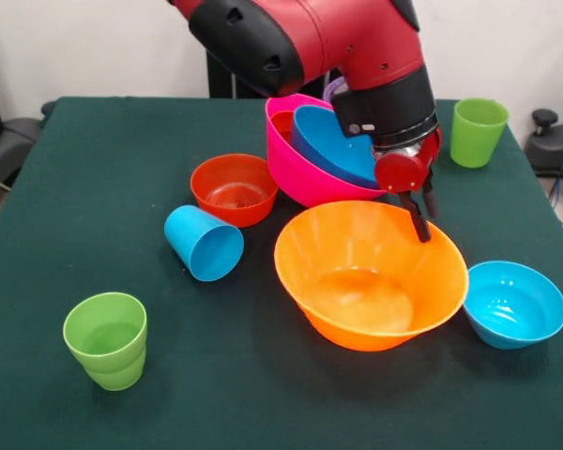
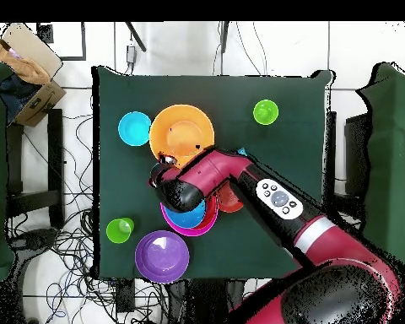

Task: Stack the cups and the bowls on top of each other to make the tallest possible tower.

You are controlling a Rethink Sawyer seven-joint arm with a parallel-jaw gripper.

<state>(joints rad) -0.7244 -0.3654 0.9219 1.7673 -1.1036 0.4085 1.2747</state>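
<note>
Front view: claw (image 1: pixel 422 217) over orange bowl (image 1: pixel 371 275)

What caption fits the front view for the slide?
Sawyer end effector over the orange bowl's rim, beside the tilted pink bowl holding a blue one.

You have three small tapered plastic cups: two lime green ones (image 1: pixel 106 338) (image 1: pixel 478 130) and one sky blue (image 1: pixel 204 243). You can count seven glossy round plastic bowls: pink (image 1: pixel 296 167), orange (image 1: pixel 371 273), purple (image 2: pixel 162 256), two red-orange (image 1: pixel 234 188) and two blue (image 1: pixel 514 303) (image 1: pixel 330 143).
</note>
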